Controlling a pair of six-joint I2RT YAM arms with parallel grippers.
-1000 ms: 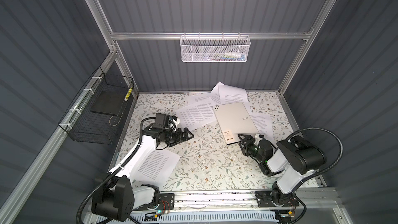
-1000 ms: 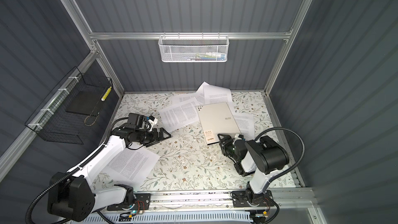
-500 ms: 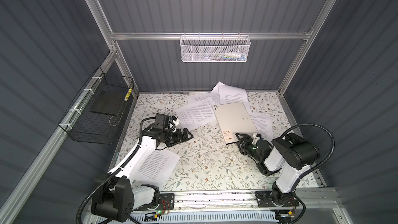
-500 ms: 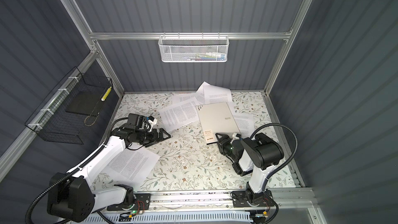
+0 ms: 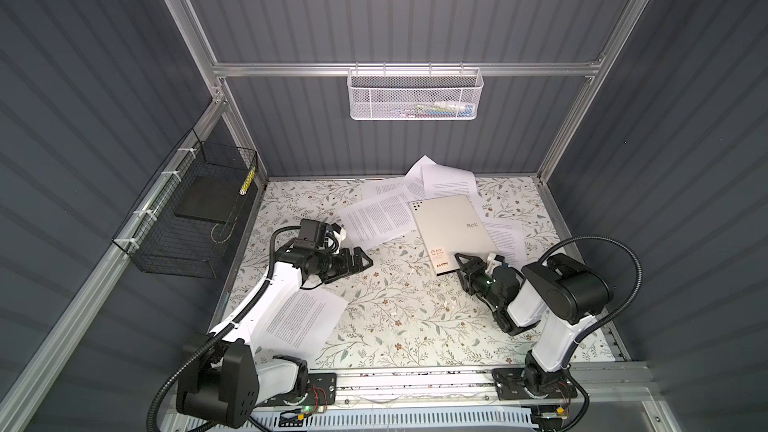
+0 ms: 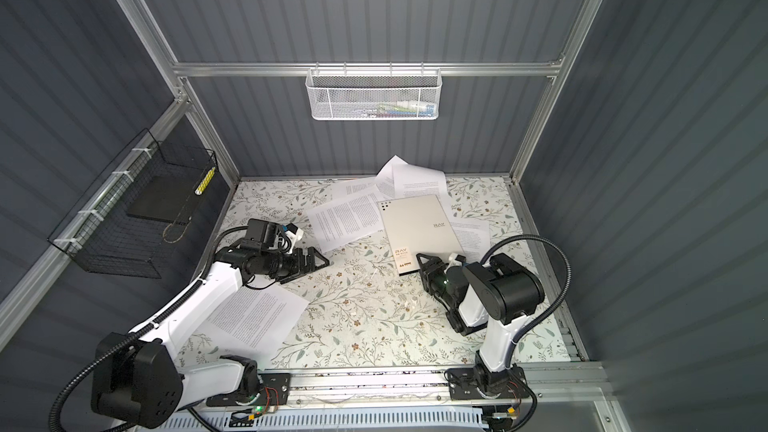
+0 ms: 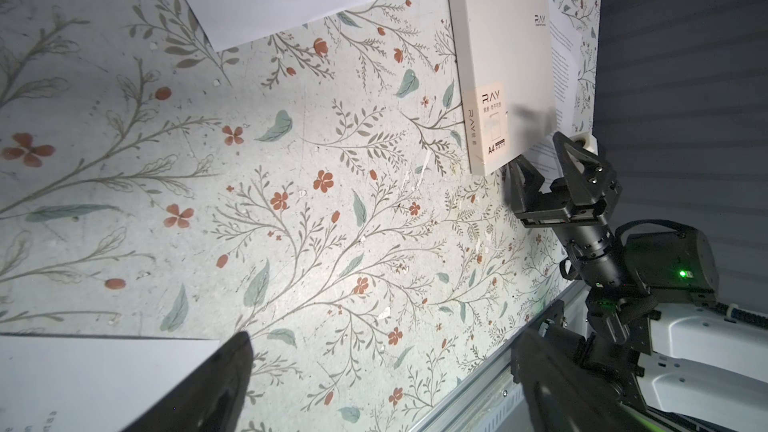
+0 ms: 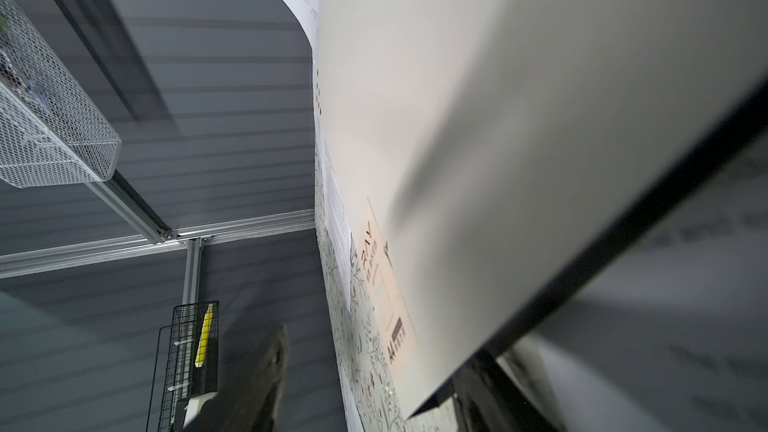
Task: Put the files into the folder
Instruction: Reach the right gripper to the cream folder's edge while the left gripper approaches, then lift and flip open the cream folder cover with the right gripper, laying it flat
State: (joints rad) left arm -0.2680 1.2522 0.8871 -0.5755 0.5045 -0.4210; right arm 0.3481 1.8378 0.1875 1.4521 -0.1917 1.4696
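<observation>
Right gripper (image 7: 538, 155), the nearer one, stands with jaws partly apart at the near right corner of the folder (image 5: 451, 226). The folder lies closed on the table (image 5: 395, 305), long axis running away toward the back wall. Files (image 5: 376, 218) lie loose, mostly beyond. Left gripper (image 5: 361, 259) is wide open and well apart.

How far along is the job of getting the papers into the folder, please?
Done: nothing; the silver-grey A4 folder lies closed, and the loose white printed paper sheets lie scattered outside it. In hand: the right tool, jaws open, sits at the folder's near corner; the left tool hovers open. Left: opening it, filing every sheet.
</observation>
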